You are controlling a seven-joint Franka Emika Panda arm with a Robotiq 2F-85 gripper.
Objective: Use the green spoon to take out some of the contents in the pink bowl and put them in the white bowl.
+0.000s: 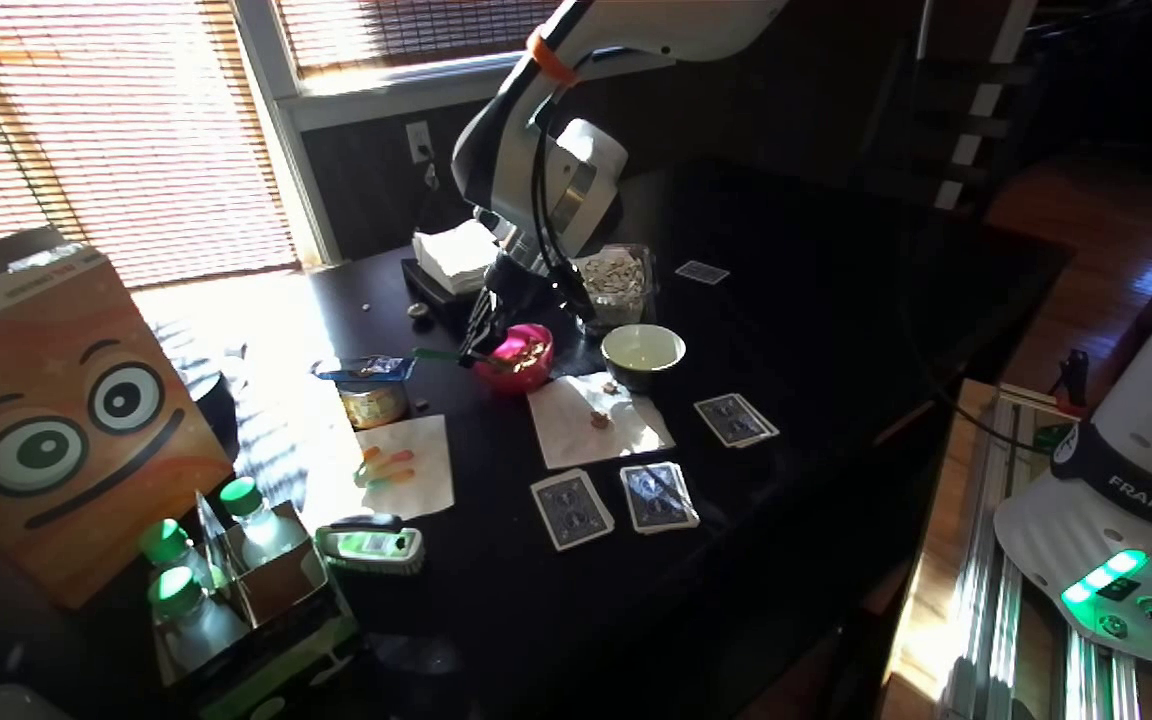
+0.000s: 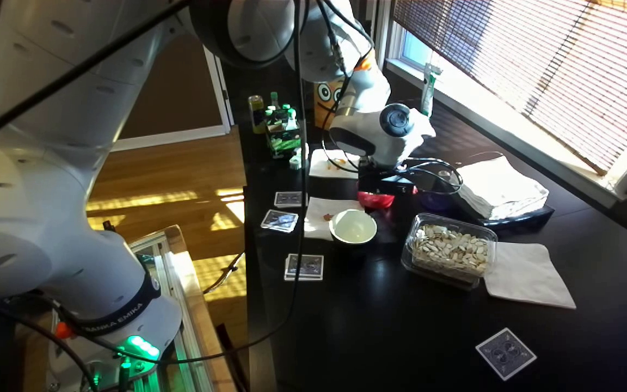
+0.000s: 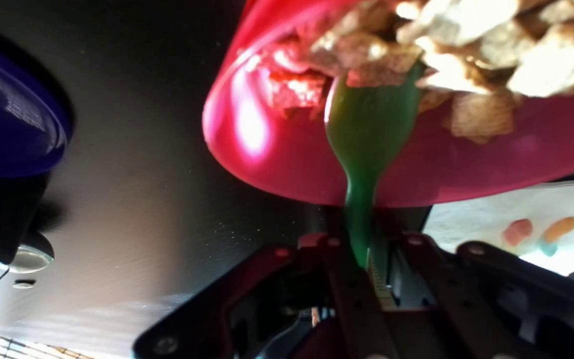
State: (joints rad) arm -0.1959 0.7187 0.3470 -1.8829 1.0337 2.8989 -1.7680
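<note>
Green spoon (image 3: 369, 122): we see its head dipped among chunks (image 3: 484, 114) in the pink bowl (image 3: 292, 172), handle pinched in the gripper (image 3: 368, 249), presumably leaving the head free to scoop; the white bowl (image 1: 643, 350) stands near, we judge, to keep the transfer short.

I see a black surface (image 1: 796, 310), a black hand (image 3: 363, 244), a green spoon (image 3: 371, 124) and a pink bowl (image 3: 466, 167) of tan and cream pieces (image 3: 481, 114). From my spot the white bowl (image 2: 354, 226) looks pale cream inside. Along the robot-side edge, playing cards (image 1: 571, 508) show patterned blue-grey backs bordered white; near the window-side edge, napkins (image 2: 498, 188) gleam white. The box (image 1: 76, 400) is orange, its cartoon eyes white with dark pupils.
</note>
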